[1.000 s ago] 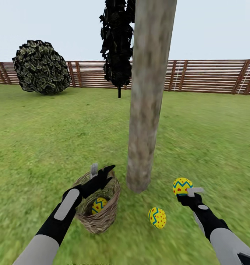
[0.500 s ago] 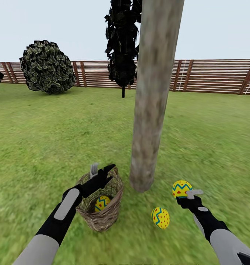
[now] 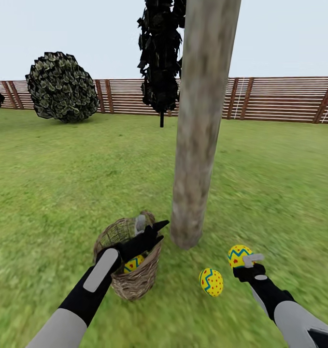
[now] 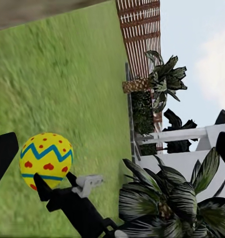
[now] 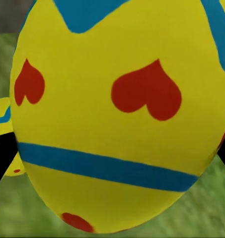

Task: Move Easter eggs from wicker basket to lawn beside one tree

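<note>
Head: left gripper (image 3: 151,227) over basket (image 3: 116,232), fingers apart, empty; egg (image 3: 133,263) inside basket. Second egg (image 3: 211,282) on lawn (image 3: 62,183) at trunk's (image 3: 197,145) 5 o'clock.
Left wrist: right gripper (image 4: 67,184) clamps third egg (image 4: 45,159).
Right wrist: held egg close-up.

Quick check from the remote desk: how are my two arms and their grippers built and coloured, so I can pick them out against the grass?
Both arms have light grey upper segments and black forearms. The left forearm carries a grey oval panel. The left gripper and right gripper are black, each with one pale grey bracket.
</note>
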